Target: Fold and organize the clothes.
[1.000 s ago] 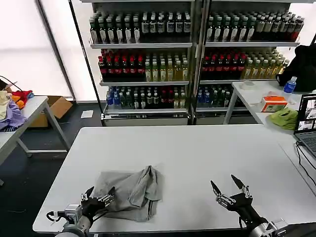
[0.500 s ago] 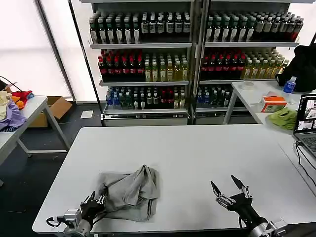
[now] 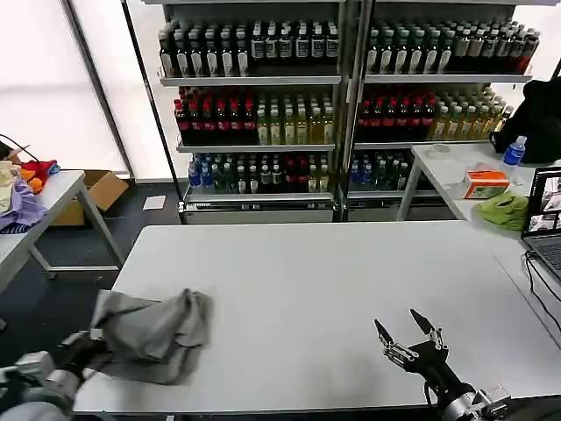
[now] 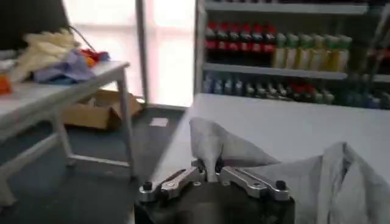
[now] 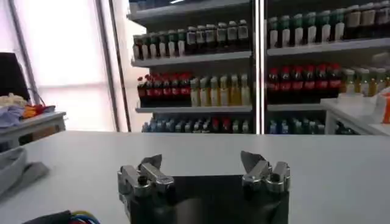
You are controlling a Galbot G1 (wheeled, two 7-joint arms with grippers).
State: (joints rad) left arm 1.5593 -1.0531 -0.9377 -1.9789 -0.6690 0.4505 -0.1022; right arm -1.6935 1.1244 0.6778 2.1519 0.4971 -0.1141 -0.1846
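The left tool (image 4: 210, 172) is squeezed tight on a fold of the grey shirt (image 3: 153, 335). The cloth sticks up in a little peak right where the fingers (image 4: 183, 179) pinch it. This tool sits at the near left corner of the white tabletop (image 3: 333, 281). The shirt lies in a crumpled heap there, and part of it reaches past the left edge of the tabletop.

The right tool (image 3: 406, 340) hangs over the near right part of the tabletop. Its fingers (image 3: 383, 333) are spread wide apart and hold nothing. It is well apart from the shirt.

Behind the tabletop stand shelves (image 3: 337, 105) full of drink bottles. A side table (image 3: 53, 197) on the left has a pile of coloured clothes (image 3: 22, 189). On the right is a laptop (image 3: 545, 224), with a lime-green cloth (image 3: 504, 210) near it.
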